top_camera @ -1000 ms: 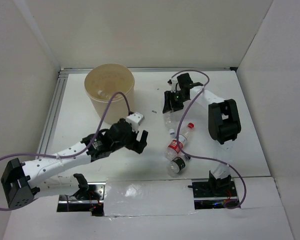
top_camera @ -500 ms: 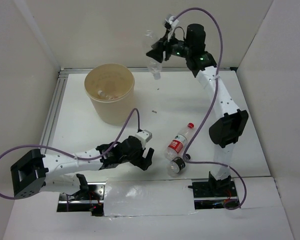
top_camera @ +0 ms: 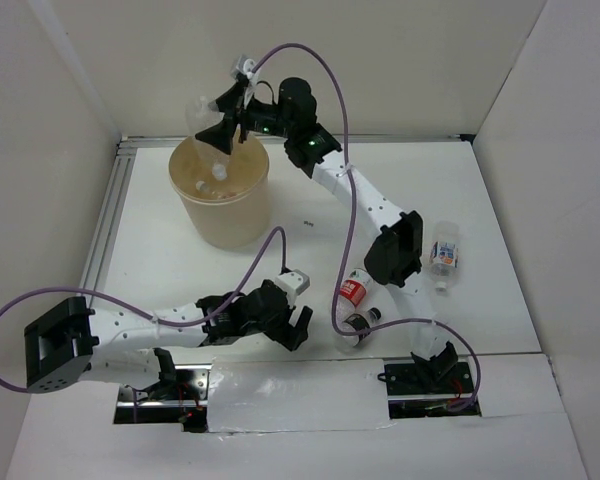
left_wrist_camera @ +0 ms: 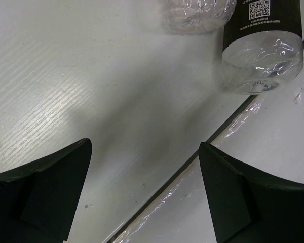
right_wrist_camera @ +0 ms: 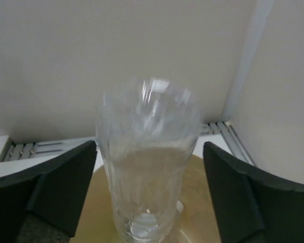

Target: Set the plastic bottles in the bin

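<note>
Our right end effector (top_camera: 218, 132) is spread wide above the round beige bin (top_camera: 220, 215), with a blurred clear plastic bottle (right_wrist_camera: 148, 152) neck-down between its fingers. Our left end effector (left_wrist_camera: 144, 144) hangs wide open over the white desk (left_wrist_camera: 66, 76), near a black-labelled clear bottle (left_wrist_camera: 261, 45).

bin (top_camera: 226, 216) at the table's (top_camera: 160, 262) far left; hanging bottle (top_camera: 199, 112) directly above it, neck down. centre bottle (top_camera: 352, 291) and nearest bottle (top_camera: 357, 324) lie touching, just right of the left gripper (top_camera: 295, 328). right-hand bottle (top_camera: 443, 250) lies well apart, beyond the right arm.
</note>
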Tool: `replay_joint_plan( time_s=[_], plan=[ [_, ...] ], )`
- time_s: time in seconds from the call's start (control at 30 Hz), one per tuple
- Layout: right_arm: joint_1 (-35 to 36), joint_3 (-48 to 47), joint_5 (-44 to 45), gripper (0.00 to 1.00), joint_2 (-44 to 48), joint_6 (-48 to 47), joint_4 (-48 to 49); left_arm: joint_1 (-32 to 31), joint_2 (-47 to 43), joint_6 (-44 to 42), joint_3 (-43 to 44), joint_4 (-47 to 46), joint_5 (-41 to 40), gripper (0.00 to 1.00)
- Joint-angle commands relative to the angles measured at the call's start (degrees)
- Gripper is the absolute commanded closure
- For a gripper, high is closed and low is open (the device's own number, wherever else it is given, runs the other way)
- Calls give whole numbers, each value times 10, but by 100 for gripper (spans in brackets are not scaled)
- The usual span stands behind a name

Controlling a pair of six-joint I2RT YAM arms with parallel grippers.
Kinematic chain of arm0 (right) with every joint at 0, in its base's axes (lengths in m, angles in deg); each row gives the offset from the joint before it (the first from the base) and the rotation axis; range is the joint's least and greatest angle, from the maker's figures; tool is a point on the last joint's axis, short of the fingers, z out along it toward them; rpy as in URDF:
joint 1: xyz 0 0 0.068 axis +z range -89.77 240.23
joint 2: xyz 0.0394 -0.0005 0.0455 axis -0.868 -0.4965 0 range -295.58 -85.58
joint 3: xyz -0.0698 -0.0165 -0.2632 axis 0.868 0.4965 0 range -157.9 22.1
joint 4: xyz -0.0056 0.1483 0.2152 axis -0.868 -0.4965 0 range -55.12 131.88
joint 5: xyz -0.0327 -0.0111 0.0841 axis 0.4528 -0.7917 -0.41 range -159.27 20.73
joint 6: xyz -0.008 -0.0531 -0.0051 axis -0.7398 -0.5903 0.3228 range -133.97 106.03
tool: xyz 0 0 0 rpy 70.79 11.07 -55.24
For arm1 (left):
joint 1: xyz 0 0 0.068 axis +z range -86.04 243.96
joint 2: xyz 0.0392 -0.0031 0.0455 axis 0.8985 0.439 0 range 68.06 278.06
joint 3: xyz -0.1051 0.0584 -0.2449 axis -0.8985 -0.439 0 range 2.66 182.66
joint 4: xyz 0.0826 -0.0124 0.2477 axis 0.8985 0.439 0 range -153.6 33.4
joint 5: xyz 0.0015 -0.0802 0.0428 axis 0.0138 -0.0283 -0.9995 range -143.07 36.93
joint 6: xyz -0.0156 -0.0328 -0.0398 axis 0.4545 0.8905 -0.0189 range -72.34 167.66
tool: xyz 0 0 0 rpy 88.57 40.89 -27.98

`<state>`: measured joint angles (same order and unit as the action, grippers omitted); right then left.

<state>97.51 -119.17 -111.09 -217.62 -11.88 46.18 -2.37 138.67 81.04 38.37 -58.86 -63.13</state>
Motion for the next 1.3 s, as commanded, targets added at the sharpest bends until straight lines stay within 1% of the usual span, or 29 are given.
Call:
replay_joint_plan(
  time_s=[0.0,0.07,0.13,0.17,0.23,0.27,0.3,0.33,0.37,0.4,0.43,0.47,0.5,0.57,0.6,0.63,0.7,0.73,0.77,0.8,0.83,0.93,0.97,1.03,1.07,1.1,1.17,1.23,1.27],
  plan=[
    [-7,-15,25,0,2,9,14,-4,-9,-22,34,-31,-15,1],
    [-19,-15,25,0,16,9,-8,-4,20,-41,58,-38,-15,1],
    [-43,-15,41,0,33,2,-28,-4,49,-72,103,-44,-2,1],
    [-54,-15,46,0,53,-10,-61,-4,83,-88,122,-44,-2,1],
    [-95,3,52,0,78,-16,-101,1,118,-104,172,-44,4,1],
    [-112,15,52,2,107,-26,-144,8,150,-110,187,-44,4,1],
    [-132,54,52,8,123,-31,-163,8,165,-121,202,-50,11,1],
    [-175,81,47,37,141,-31,-198,15,178,-127,230,-56,17,1],
    [-199,109,40,55,178,-31,-217,22,192,-127,244,-56,22,1],
    [-221,173,40,71,198,-47,-234,22,223,-136,259,-56,28,1],
    [-265,209,32,78,219,-60,-248,27,242,-143,293,-45,28,1],
    [-288,249,26,78,267,-70,-259,27,262,-148,312,-36,22,1],
    [-338,334,26,68,293,-76,-259,27,302,-154,343,-29,22,1],
    [-387,409,19,40,361,-76,-254,27,335,-159,365,-17,29,1],
    [-434,463,19,28,379,-84,-254,32,362,-159,381,-17,29,1],
    [-457,486,19,22,396,-84,-261,32,373,-159,386,-17,29,1],
    [-504,543,13,15,435,-79,-269,32,393,-159,398,-6,29,2],
    [-539,557,8,12,445,-79,-275,32,403,-159,409,-6,29,5],
    [-555,570,3,5,454,-79,-281,32,420,-165,415,2,19,9],
    [-568,581,3,5,468,-86,-293,32,428,-165,415,7,13,15],
    [-590,601,-6,4,473,-86,-293,32,433,-165,422,12,13,33],
    [-614,636,-14,4,488,-86,-301,32,433,-165,423,19,-7,68],
    [-619,642,-14,6,495,-93,-308,32,424,-170,423,26,-14,82],
    [-625,651,-14,12,500,-102,-326,37,395,-170,428,32,-33,84],
    [-625,659,-14,17,500,-108,-331,37,381,-170,428,39,-38,84],
    [-625,659,-19,27,500,-113,-343,51,365,-170,433,47,-45,84],
    [-630,679,-19,36,507,-119,-348,69,316,-176,444,55,-60,84],
    [-630,694,-19,39,517,-125,-348,103,280,-181,453,61,-65,84],
    [-630,711,-19,39,517,-132,-348,117,244,-181,463,61,-65,84]
  ],
)
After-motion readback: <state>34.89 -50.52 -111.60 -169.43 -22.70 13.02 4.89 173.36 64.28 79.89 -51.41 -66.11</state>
